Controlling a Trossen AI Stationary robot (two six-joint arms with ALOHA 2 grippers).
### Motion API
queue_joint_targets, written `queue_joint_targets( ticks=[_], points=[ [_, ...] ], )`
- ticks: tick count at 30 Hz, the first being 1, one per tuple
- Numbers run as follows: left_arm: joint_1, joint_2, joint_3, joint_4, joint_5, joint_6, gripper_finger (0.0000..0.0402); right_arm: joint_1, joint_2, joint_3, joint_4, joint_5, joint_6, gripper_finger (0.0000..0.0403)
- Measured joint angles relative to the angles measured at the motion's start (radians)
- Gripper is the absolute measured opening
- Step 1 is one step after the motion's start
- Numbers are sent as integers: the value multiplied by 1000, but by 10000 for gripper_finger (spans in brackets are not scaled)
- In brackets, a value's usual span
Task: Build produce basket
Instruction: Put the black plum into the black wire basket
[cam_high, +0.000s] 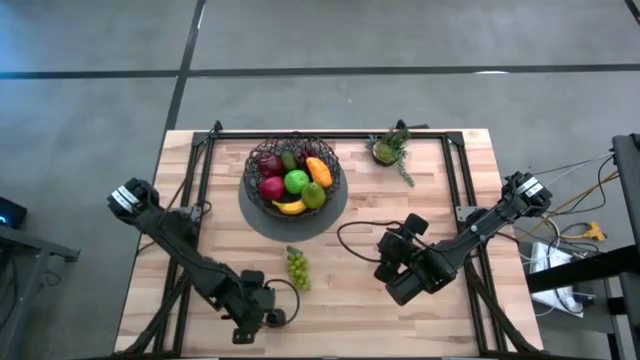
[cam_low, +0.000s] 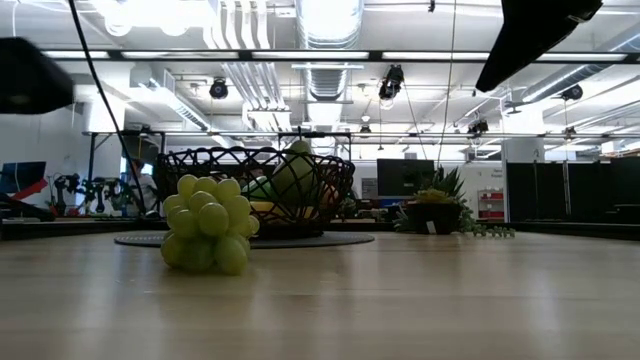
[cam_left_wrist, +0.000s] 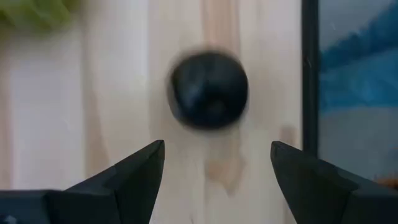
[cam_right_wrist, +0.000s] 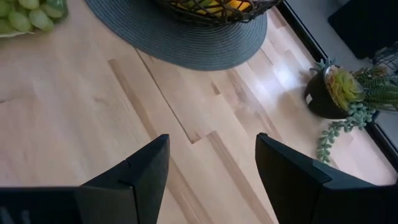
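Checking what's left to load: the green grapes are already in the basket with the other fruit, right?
Not quite. The green grapes lie on the table, in front of the basket, not in it; the high view shows this. Most of the other fruit is in the basket.

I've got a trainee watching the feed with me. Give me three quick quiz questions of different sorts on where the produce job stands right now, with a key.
1. True or false: the green grapes lie inside the basket.
2. Multiple choice: the dark round fruit on the table is seen just ahead of which open end effector? A. the left end effector B. the right end effector
3. Fill in: the basket stands on a flat grey ___.

Key
1. False: they lie on the table, in front of the basket.
2. A
3. disc
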Motion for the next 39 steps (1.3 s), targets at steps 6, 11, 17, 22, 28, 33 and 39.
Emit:
queue_joint_targets(
  ticks=[6,11,17,22,28,33,39],
  points=[
    [-22,76,63,38,-112,2,276,2,0,0,2,-2,0,221],
    [-26,167,101,26,-129,-30,276,2,0,0,4,-2,-19,221],
    [-25,247,122,26,-144,-204,276,2,0,0,4,-3,-26,221],
    [-26,253,129,30,-162,-263,274,2,0,0,3,-3,-38,221],
    [-26,244,129,26,-161,-268,223,2,0,0,3,-2,-53,221],
    [-25,233,129,11,-161,-286,190,2,0,-1,3,0,-53,221],
    [-27,186,134,-26,-168,-335,200,2,0,-1,4,1,-53,221]
  ],
)
